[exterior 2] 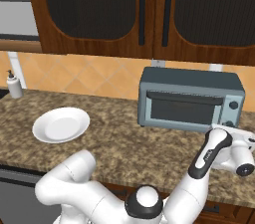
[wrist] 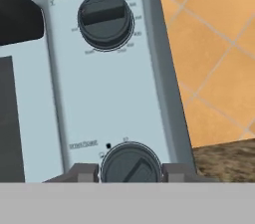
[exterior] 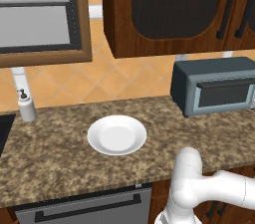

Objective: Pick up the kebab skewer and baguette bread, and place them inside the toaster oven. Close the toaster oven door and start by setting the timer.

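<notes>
The toaster oven stands at the back of the counter, and the toaster oven door is closed upright. In the hand view I face its control panel from close up. My gripper is shut on the lower timer knob, with one fingertip on each side of it. An upper knob sits above, untouched. In the right base view my arm reaches to the oven's lower right corner. The kebab skewer and the baguette bread are out of view.
An empty white plate lies on the granite counter, left of the oven. A soap dispenser stands at the back left. Dark wood cabinets hang above the oven.
</notes>
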Available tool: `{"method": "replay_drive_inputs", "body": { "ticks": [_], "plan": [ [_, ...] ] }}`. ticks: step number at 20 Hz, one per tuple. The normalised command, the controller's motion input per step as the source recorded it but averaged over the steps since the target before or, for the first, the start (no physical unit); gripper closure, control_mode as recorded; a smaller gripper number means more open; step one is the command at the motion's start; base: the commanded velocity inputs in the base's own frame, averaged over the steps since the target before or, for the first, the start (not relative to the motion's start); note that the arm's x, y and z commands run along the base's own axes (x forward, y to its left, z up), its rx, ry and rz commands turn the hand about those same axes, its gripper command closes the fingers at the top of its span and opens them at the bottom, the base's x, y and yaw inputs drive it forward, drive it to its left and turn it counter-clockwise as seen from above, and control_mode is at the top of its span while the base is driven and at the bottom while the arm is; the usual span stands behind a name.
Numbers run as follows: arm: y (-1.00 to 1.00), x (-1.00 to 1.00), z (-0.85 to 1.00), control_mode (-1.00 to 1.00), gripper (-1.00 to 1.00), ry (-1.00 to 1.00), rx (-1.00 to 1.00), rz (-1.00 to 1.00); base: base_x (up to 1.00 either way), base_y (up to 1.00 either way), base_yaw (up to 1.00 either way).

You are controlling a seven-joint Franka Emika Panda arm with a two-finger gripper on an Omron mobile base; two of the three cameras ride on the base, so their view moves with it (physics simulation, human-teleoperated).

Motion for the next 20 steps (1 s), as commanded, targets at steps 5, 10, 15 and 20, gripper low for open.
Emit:
{"method": "replay_drive_inputs", "body": {
  "ticks": [5,10,15,20],
  "plan": [
    [0.0,-0.11,0.0,-1.0,1.0,0.0,0.18,-0.04,0.0,0.0,0.0],
    [-0.01,-0.13,0.0,-1.0,1.0,0.0,0.23,-0.07,0.0,0.0,0.0],
    [-0.16,-0.11,0.0,-1.0,1.0,0.0,0.31,-0.07,0.0,0.0,0.0],
    [-0.23,-0.07,0.0,-1.0,1.0,0.0,0.33,-0.06,0.0,0.0,0.0]
  ]
}}
